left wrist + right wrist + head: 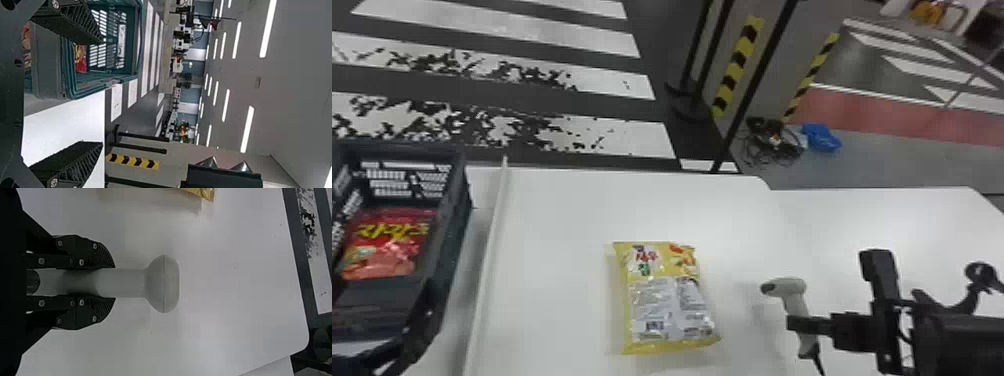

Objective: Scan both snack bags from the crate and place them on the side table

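- Yellow snack bag (pixel 664 300): flat on the white table (pixel 557 215), printed back panel up, so its other face is hidden. Just a corner of it pokes into the right wrist view, the rest cut by the edge.
- Red snack bag (pixel 389 245): inside the dark crate (pixel 452 200), lying on the bottom. In the left wrist view a slice shows past a finger and the crate wall.
- Crate: cropped by the head view's left edge.
- Left gripper (pixel 419 335): at the crate's near end, dark on dark, its outline hard to pick out. Left wrist view gives the fingers wide apart, nothing between them.
- Right gripper (pixel 797 325): over the table, right of the yellow bag, both fingers clamped on the scanner (pixel 792 290). They cover part of its handle; its cord runs out at the bottom edge.
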Robot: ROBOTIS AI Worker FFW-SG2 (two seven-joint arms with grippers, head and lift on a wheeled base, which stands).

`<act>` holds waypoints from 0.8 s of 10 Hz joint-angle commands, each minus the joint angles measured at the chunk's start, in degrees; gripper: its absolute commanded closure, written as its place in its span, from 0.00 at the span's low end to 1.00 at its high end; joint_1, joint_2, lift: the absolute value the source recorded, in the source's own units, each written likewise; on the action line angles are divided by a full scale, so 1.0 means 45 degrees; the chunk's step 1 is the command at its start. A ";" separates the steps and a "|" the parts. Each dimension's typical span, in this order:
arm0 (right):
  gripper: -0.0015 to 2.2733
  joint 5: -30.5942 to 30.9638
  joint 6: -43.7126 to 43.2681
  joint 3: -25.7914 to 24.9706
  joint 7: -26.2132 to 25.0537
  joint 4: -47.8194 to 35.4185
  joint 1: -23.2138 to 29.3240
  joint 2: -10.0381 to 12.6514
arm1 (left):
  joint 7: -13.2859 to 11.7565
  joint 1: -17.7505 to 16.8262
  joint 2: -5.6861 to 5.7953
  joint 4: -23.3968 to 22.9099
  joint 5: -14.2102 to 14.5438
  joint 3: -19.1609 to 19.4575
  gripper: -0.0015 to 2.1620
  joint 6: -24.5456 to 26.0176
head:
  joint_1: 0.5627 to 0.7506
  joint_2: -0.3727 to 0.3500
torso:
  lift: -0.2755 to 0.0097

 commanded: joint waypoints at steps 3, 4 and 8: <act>0.99 -0.0864 0.1828 -0.0891 0.0180 -0.2910 0.1347 0.0771 | -0.0008 -0.0002 0.0028 -0.0009 0.0016 -0.0038 0.04 -0.0117 | 0.70 0.03 | 0.63; 0.99 -0.0962 0.2258 -0.0891 0.0238 -0.3516 0.1581 0.0946 | -0.0008 -0.0002 0.0028 -0.0009 0.0036 -0.0038 0.04 -0.0117 | 0.70 0.03 | 0.63; 0.99 -0.1353 0.3691 -0.0773 0.0336 -0.6133 0.2187 0.1493 | -0.0028 -0.0002 0.0067 0.0011 0.0134 -0.0038 0.04 -0.0117 | 0.70 0.06 | 0.63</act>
